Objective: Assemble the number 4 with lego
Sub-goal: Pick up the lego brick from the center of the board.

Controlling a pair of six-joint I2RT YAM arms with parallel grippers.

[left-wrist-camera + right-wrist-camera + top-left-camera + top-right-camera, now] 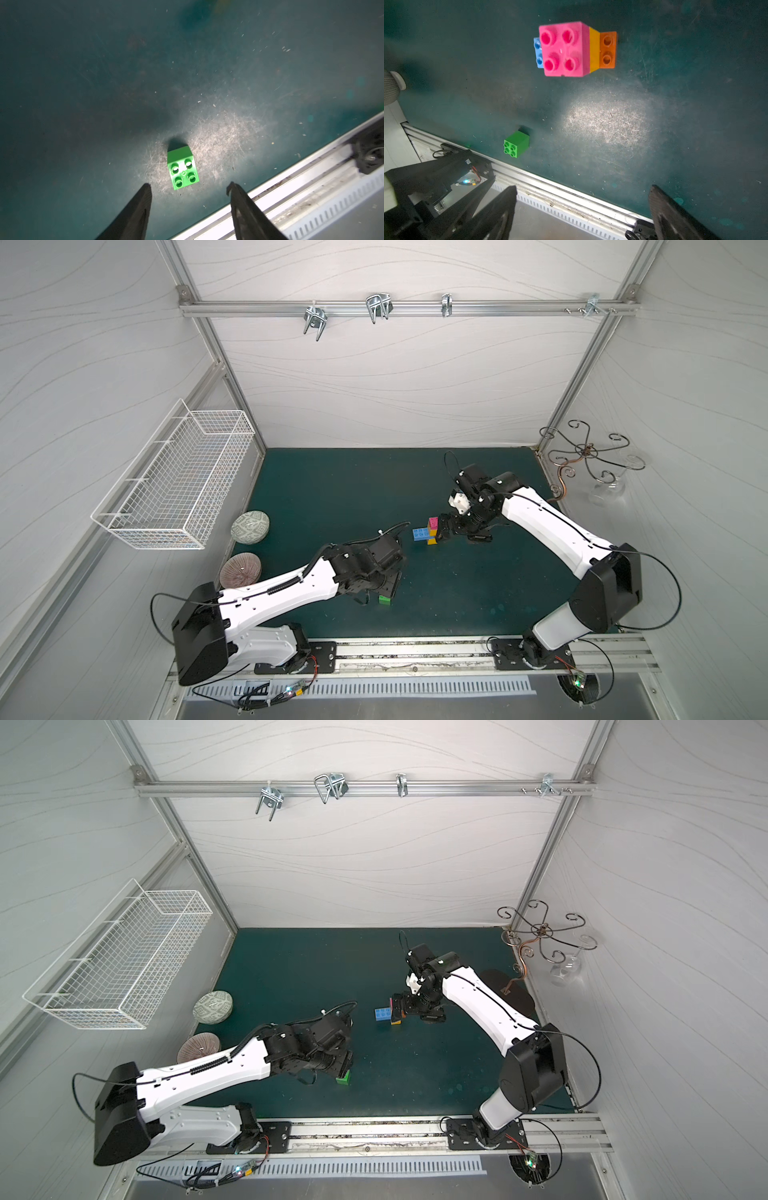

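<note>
The left pincer (189,186) is seen spread, its fingers (135,212) parted wider than the green brick (182,170). This brick is found just ahead of the fingertips, in line with the gap between them, and no contact is shown. It is set studs-up on the dark green mat (83,83). A metal rail (311,187) is seen off to one side of this pincer. In a top view the brick (384,600) is partly hidden under the pincer's tip.

The right pincer (582,190) is opened wide and nothing is held in it. The joined bricks (571,49) are found ahead of it on the mat, clear of the fingertips in the wrist view. A pink brick (562,48) is seen on top and a yellow brick (594,49) under it. An orange brick (608,49) juts out lower on one side and a blue brick (538,53) on the opposite side. In a top view this pincer (444,527) is placed just beside the stack (430,531); whether it is touched cannot be told from there.

Two patterned discs (250,526) are left well behind the left pincer, at the mat's edge
</note>
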